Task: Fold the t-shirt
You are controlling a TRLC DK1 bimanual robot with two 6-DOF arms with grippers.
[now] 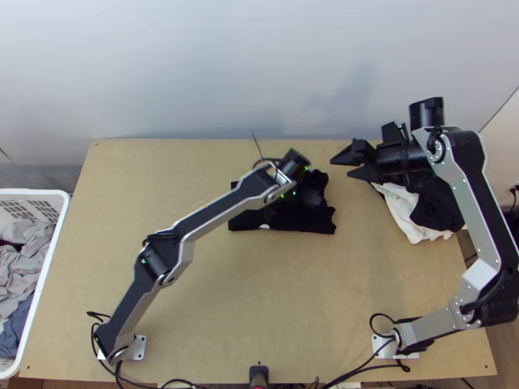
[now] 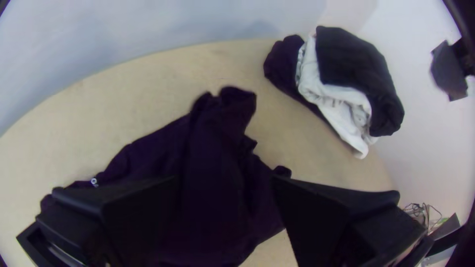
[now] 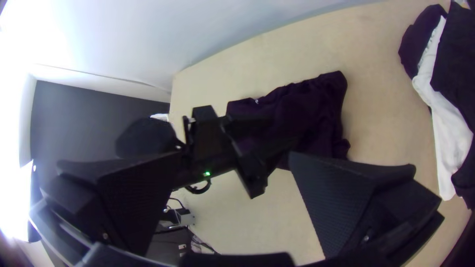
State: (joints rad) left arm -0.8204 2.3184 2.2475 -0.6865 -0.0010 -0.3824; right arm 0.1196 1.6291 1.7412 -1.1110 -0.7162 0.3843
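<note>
The dark t-shirt (image 1: 311,219) lies rumpled, the left gripper (image 1: 289,196) and right gripper (image 1: 342,167) wide open, empty

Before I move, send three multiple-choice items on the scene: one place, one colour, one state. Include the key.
1. In the top view, where is the clothes pile?
A) On top of the dark t-shirt
B) Left of the t-shirt
C) Right of the t-shirt

2. What colour lies between the pile's dark pieces?
A) Red
B) White
C) Yellow

3. How are the jaws of the left gripper and right gripper?
A) Both open
B) Both shut
C) One open, one shut

Key:
1 C: the top view has the pile by the table's right edge, with bare wood between it and the t-shirt.
2 B: the left wrist view shows white cloth between two dark pieces.
3 A: each wrist view shows its own jaws standing well apart.
</note>
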